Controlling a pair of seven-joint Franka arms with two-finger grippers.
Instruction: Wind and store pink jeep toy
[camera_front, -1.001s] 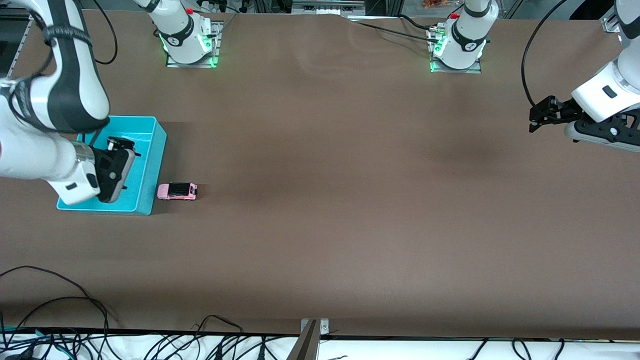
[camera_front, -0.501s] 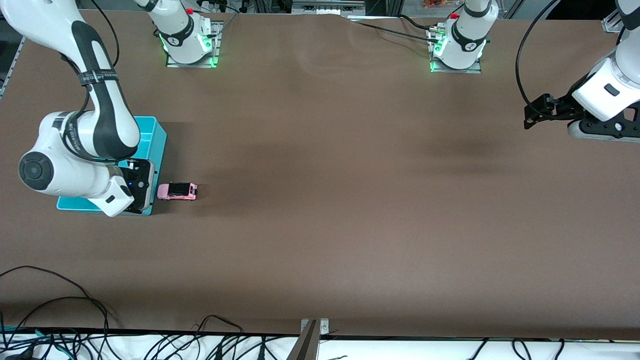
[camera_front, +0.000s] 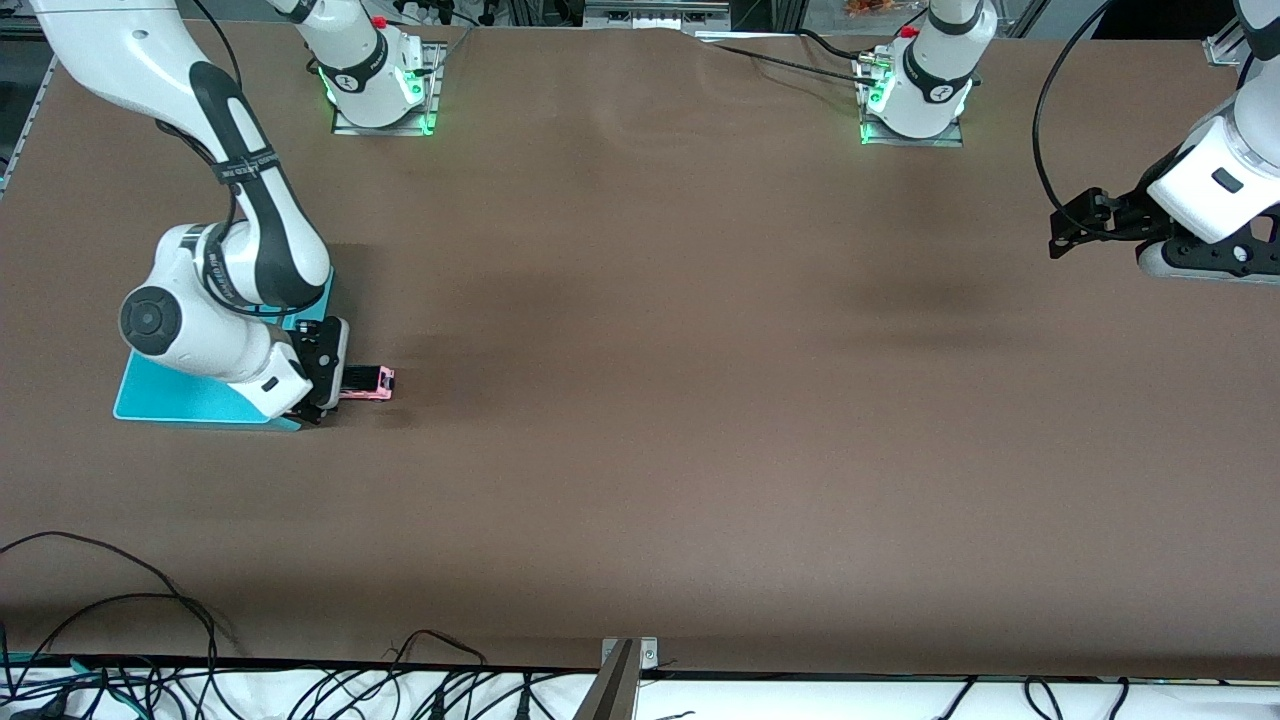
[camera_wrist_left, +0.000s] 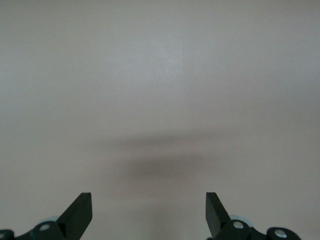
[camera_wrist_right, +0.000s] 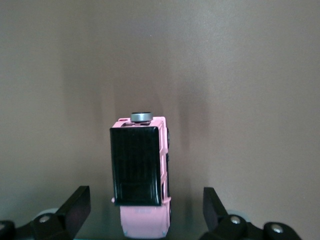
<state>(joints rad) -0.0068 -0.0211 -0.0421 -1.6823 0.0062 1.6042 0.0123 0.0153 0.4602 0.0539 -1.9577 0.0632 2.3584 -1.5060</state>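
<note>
Front view first: nearest to the camera we see black cables (camera_front: 120, 640) trailing along the table's edge, some cut off by the frame. Farther up, toward the right arm's end of the table, the pink jeep toy (camera_front: 368, 382) sits on the brown table (camera_front: 680, 400), its front part hidden under the right gripper (camera_front: 318, 400). The right wrist view shows that gripper's fingers (camera_wrist_right: 75, 205) spread wide on either side of the jeep (camera_wrist_right: 141, 175), not touching it; we make out a black roof, a pink hood cut off at the frame's edge, and a small grey disc at one end. Just beside the jeep lies the turquoise bin (camera_front: 190, 398), largely covered by the right arm, so we cannot see inside it. At the other end of the table our left gripper (camera_front: 1060, 238) hangs waiting over bare tabletop, fingers (camera_wrist_left: 80, 212) parted and holding nothing.
</note>
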